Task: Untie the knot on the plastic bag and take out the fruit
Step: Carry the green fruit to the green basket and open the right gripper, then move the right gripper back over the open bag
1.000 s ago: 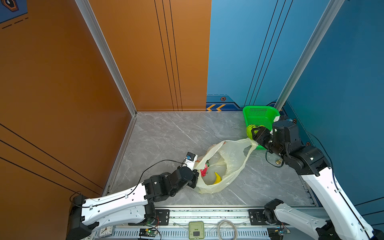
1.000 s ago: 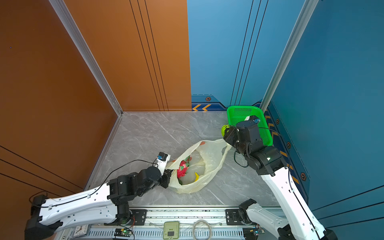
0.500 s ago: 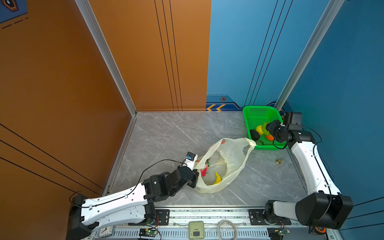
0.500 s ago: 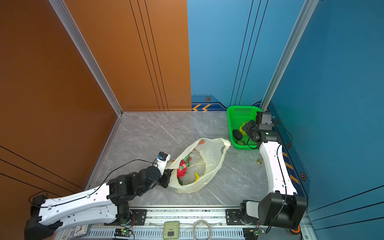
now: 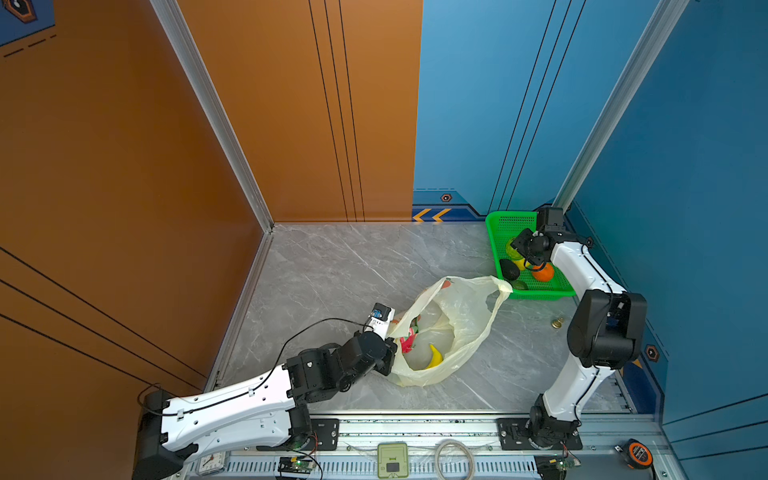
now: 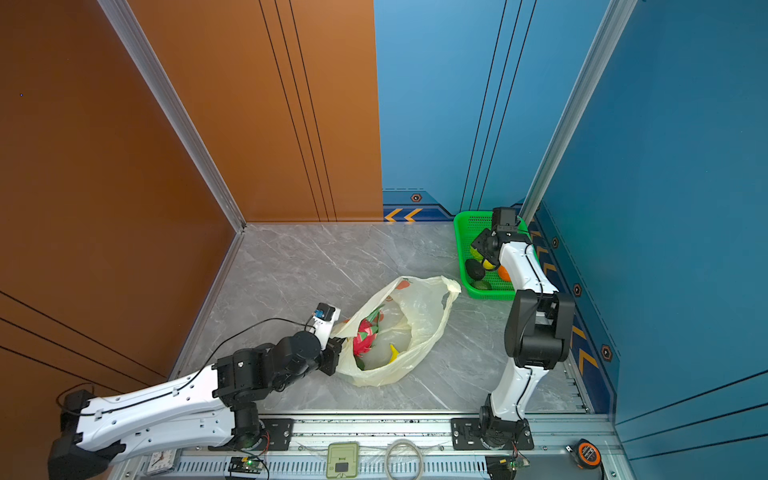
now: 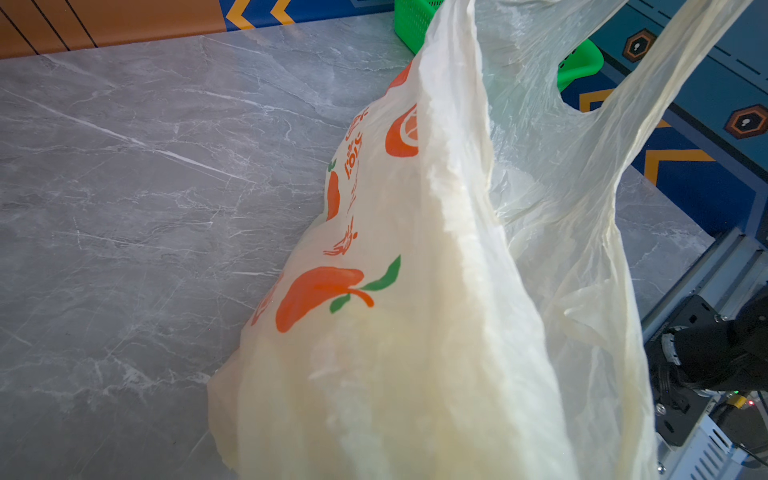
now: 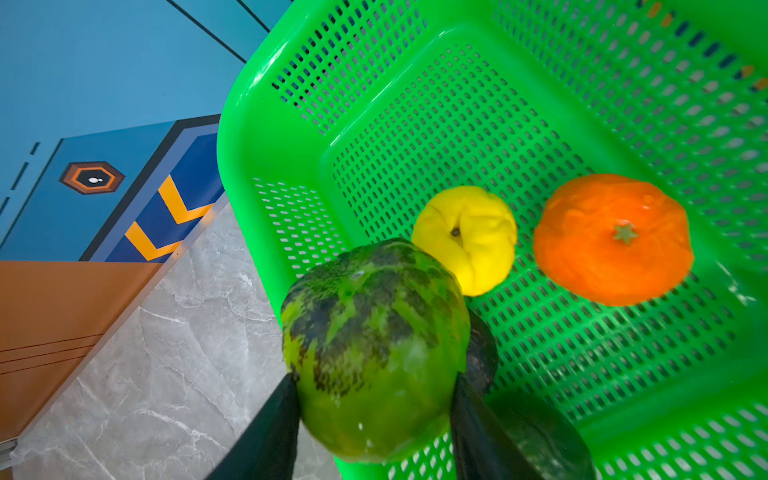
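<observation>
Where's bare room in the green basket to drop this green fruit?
Bare mesh lies between the yellow citrus, the orange and the far wall of the basket. Crowded around the dark avocado and the held green fruit.

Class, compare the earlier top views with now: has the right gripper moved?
Yes. The right gripper, holding the green fruit, has shifted from over the green basket's left rim to over its floor.

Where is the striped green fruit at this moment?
In the right wrist view the striped green fruit is clamped in the right gripper over the green basket, close to the yellow fruit and the orange; both top views show this at far right.
</observation>
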### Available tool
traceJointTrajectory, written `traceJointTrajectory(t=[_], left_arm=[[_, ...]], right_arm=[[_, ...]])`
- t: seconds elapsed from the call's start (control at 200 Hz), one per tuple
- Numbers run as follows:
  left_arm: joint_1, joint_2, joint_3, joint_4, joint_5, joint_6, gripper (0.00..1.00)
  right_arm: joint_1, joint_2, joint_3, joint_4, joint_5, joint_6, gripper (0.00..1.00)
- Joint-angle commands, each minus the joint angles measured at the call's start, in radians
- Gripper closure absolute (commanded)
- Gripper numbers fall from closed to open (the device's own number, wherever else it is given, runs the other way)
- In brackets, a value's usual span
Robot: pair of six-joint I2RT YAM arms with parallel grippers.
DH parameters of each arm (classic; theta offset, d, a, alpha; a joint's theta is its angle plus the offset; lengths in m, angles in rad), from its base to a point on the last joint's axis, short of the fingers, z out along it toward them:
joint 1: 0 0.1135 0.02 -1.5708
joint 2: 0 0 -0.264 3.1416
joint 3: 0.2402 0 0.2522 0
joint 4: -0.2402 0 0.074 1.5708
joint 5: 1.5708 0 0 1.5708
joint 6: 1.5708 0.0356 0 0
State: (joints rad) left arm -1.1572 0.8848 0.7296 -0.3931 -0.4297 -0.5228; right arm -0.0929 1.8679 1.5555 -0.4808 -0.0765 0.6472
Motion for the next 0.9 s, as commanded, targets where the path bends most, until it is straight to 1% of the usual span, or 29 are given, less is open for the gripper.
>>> traceJointTrajectory(t=[0.0, 0.075, 0.22, 0.28, 0.36, 0.581, 0.676, 0.756, 0.896], left_arm=[[0.011, -0.003, 0.027, -0.021, -0.005, 0.004, 1.0], [0.012, -0.005, 0.025, -0.022, -0.006, 0.001, 1.0], [0.011, -0.01, 0.022, -0.022, -0.011, -0.002, 1.0], [0.011, -0.012, 0.022, -0.02, -0.012, -0.003, 1.0], [0.01, -0.017, 0.021, -0.021, -0.015, 0.0, 1.0], [0.008, -0.025, 0.013, -0.021, -0.02, -0.001, 1.0], [0.007, -0.025, 0.01, -0.021, -0.018, -0.004, 1.0], [0.007, -0.027, 0.009, -0.022, -0.018, -0.006, 1.0], [0.008, -0.036, 0.007, -0.032, -0.019, -0.008, 1.0]], right_arm=[[0.013, 0.045, 0.074, -0.018, 0.019, -0.038, 0.42], [0.013, 0.072, 0.102, -0.035, 0.02, -0.039, 0.38], [0.013, 0.089, 0.137, -0.074, 0.026, -0.044, 0.24], [0.014, 0.09, 0.147, -0.092, 0.024, -0.049, 0.21], [0.015, 0.071, 0.141, -0.103, 0.02, -0.055, 0.19], [0.021, -0.055, 0.088, -0.147, -0.013, -0.088, 0.14], [0.029, -0.126, 0.062, -0.188, -0.038, -0.108, 0.08], [0.042, -0.192, 0.042, -0.228, -0.053, -0.129, 0.0], [0.087, -0.304, 0.034, -0.321, -0.08, -0.166, 0.0]])
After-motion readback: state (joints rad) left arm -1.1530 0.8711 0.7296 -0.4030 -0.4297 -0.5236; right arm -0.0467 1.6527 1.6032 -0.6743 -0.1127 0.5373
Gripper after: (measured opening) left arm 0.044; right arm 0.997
